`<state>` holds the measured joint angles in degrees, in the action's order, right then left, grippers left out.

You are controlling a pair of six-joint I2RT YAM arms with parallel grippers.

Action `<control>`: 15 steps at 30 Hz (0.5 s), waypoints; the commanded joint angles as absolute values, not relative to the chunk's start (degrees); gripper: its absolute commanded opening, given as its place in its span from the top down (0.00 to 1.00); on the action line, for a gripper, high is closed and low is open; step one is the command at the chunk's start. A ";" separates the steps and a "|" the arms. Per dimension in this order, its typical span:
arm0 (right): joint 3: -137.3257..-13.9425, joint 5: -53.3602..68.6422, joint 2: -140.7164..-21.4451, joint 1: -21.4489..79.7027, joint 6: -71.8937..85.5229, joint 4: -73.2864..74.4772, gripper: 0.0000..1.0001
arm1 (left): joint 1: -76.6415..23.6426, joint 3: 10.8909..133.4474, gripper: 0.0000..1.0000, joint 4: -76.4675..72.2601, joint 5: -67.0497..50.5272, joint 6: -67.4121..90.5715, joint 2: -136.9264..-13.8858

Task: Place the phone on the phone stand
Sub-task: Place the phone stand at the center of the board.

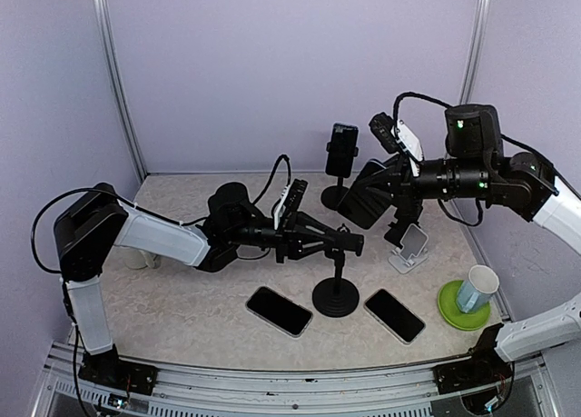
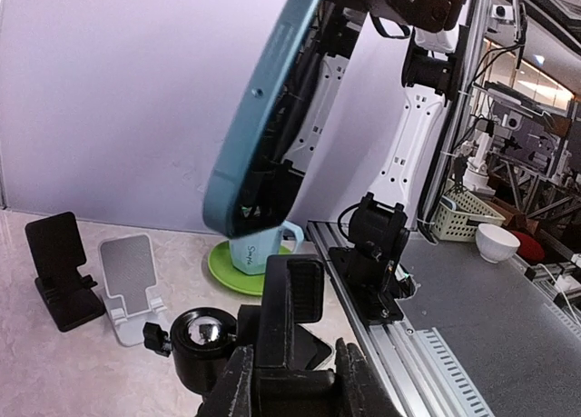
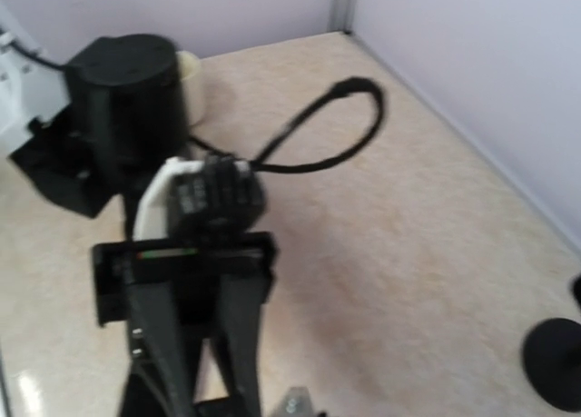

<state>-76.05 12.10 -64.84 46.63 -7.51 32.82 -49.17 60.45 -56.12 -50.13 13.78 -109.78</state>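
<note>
From above, my right gripper (image 1: 386, 192) pinches the flat dark phone (image 1: 361, 206), tilted just above my left gripper (image 1: 352, 244), which clamps the head of the round-based phone stand (image 1: 336, 297). Two more phones (image 1: 279, 310) lie flat beneath. Left wrist: the phone's rounded teal edge hangs overhead. Right wrist: too blurred to show the phone.

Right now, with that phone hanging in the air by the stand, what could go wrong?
The phone hangs tilted in the right gripper, so it might slip or land crooked. The left gripper grips the top of the stand close beside it, so the arms could bump. A hard push might topple the stand onto the spare phones lying beside its base.
</note>
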 commanded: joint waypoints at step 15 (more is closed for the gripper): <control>-82.13 28.70 -68.56 46.18 -10.46 37.12 1.00 | -49.99 57.52 0.28 -47.41 -45.39 5.97 -100.20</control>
